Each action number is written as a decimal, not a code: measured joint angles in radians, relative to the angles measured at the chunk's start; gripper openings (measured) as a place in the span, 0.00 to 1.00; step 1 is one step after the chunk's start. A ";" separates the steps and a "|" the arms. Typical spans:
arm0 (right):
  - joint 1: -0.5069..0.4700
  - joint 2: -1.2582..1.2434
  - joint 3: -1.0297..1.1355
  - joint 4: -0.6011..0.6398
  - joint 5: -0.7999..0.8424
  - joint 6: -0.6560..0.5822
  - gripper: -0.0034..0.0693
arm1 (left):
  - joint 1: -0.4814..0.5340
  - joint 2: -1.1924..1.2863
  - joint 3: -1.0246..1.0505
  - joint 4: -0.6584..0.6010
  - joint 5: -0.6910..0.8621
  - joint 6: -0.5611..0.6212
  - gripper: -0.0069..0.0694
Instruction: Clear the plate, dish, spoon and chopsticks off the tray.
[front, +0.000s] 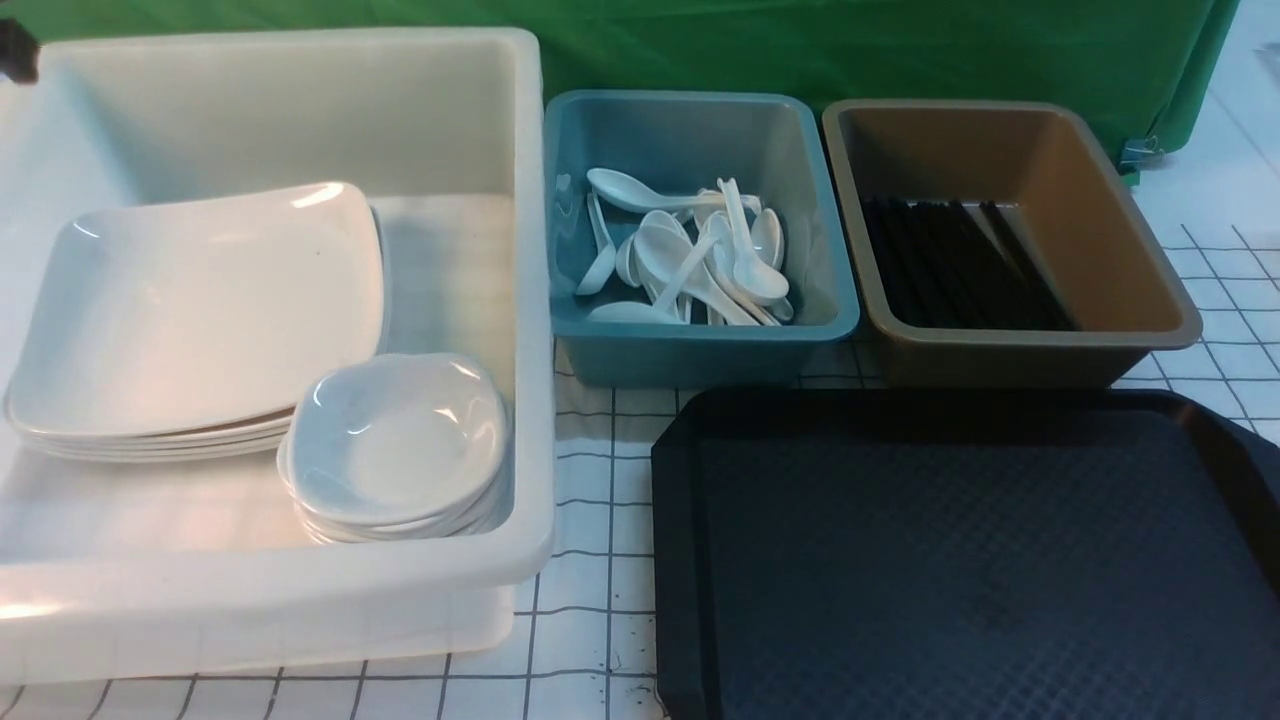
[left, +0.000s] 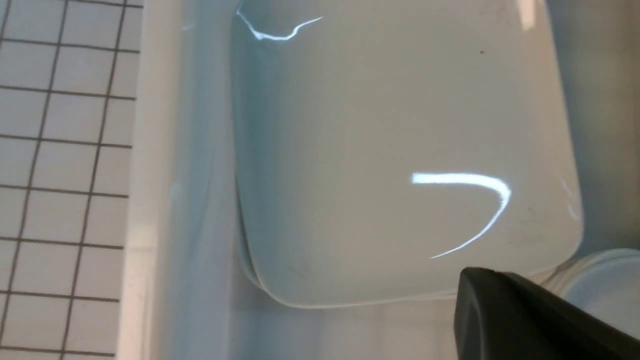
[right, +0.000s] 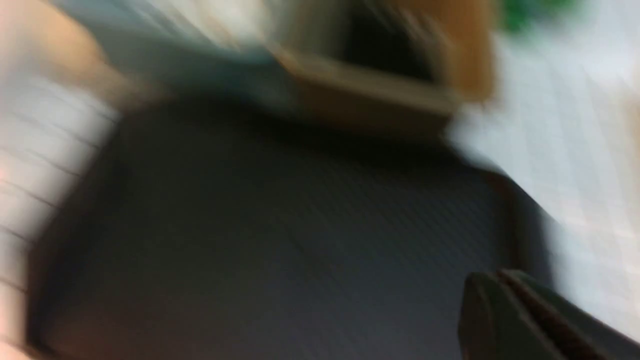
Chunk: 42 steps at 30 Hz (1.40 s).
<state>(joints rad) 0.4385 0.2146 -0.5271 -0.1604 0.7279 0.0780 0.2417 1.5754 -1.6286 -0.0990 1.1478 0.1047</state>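
Note:
The black tray (front: 960, 550) lies at the front right with nothing on it; it also fills the blurred right wrist view (right: 280, 235). The plate (front: 200, 300) tops a stack in the white tub and shows in the left wrist view (left: 400, 150). The dish (front: 400, 435) tops a smaller stack beside it (left: 605, 280). Several white spoons (front: 690, 260) lie in the teal tub. Black chopsticks (front: 960, 265) lie in the brown tub. My left gripper (left: 480, 280) hangs shut and empty above the plate's corner. My right gripper (right: 492, 282) is shut and empty over the tray. Only a bit of my left gripper shows in the front view, at the top left edge.
The big white tub (front: 530, 300) stands at the left, the teal tub (front: 700, 340) in the middle, and the brown tub (front: 1150, 260) at the right, behind the tray. A white gridded cloth (front: 590, 560) covers the table. A green backdrop hangs behind.

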 joint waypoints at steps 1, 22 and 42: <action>0.000 -0.001 0.032 0.027 -0.072 -0.007 0.04 | 0.000 -0.003 0.000 -0.013 0.000 0.004 0.09; 0.000 -0.001 0.199 0.089 -0.464 -0.023 0.07 | 0.000 -0.009 0.001 -0.179 0.069 0.079 0.09; -0.158 -0.128 0.452 0.036 -0.430 -0.024 0.13 | 0.000 -0.026 0.001 -0.249 0.074 0.079 0.09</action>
<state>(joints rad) 0.2810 0.0867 -0.0752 -0.1241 0.2981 0.0536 0.2422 1.5499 -1.6275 -0.3481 1.2222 0.1836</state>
